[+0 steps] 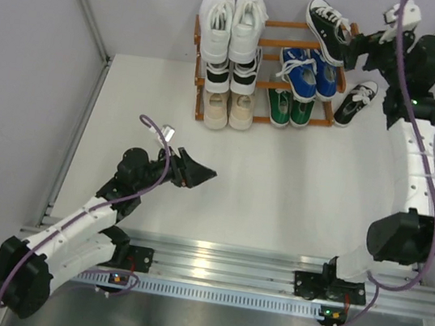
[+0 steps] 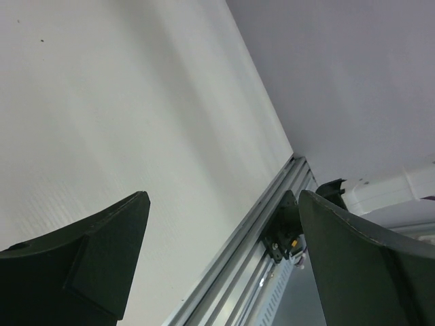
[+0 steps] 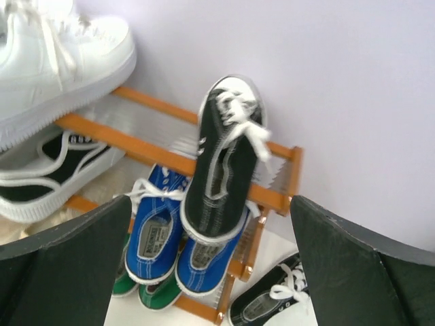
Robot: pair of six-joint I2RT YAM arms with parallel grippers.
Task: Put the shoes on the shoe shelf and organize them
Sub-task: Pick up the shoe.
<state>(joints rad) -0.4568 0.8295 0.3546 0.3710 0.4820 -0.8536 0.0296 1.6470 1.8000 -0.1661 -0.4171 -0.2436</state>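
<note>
My right gripper (image 1: pixel 354 46) has its fingers spread apart and empty, just right of a black sneaker (image 3: pixel 221 163) that lies on the top tier of the shoe shelf (image 1: pixel 281 24), at the far right. Another black sneaker (image 1: pixel 356 102) sits on the table (image 1: pixel 279 189) beside the shelf's right end. My left gripper (image 2: pixel 223 204), also spread and empty, hangs over the table, left of centre.

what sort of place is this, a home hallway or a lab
Probably a robotics lab cell, not a home: black-and-white robot arms bolted to a silver aluminium rail, bare pale partition walls, an orange-brown wooden shoe shelf staged on a white table.
</note>
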